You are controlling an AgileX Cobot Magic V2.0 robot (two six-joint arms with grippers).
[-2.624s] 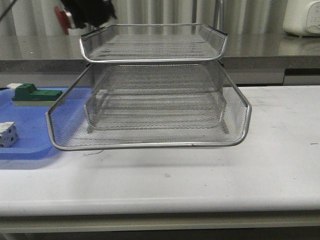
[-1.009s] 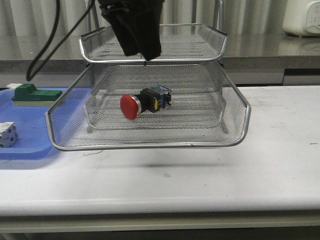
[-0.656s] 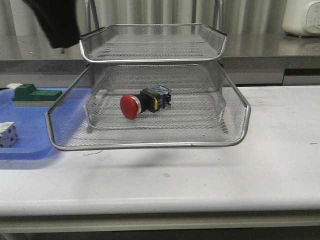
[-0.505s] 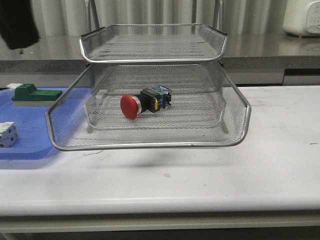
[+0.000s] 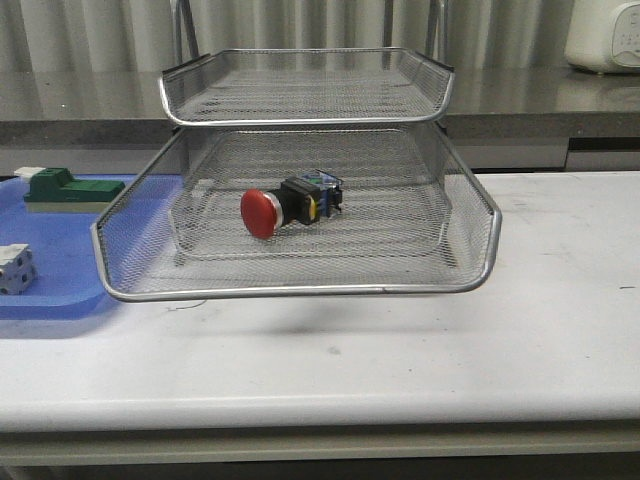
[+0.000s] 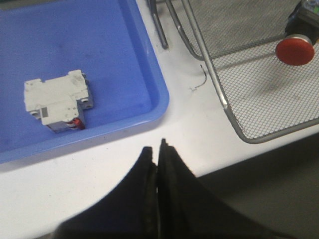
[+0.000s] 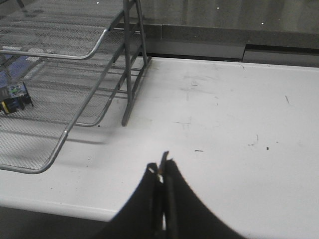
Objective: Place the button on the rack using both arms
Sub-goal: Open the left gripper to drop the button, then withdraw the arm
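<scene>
The button (image 5: pixel 288 205), with its red round head and black body, lies on its side in the pulled-out middle tier of the silver wire rack (image 5: pixel 300 292). The left wrist view catches its red head (image 6: pixel 295 51) inside the mesh, and the right wrist view shows its blue and yellow end (image 7: pixel 14 98). My left gripper (image 6: pixel 157 149) is shut with nothing in it, above the table's front edge beside the blue tray. My right gripper (image 7: pixel 162 167) is shut and empty too, over bare table to the right of the rack. Neither arm shows in the front view.
A flat blue tray (image 5: pixel 60 290) sits left of the rack, holding a green block (image 5: pixel 62 187) and a white block (image 5: pixel 14 267), the latter also in the left wrist view (image 6: pixel 59 99). A white appliance (image 5: pixel 604 35) stands on the back counter.
The arm that hung over the rack's top tier has swung away to the left and left the front view. The button stays lying in the middle tier.
</scene>
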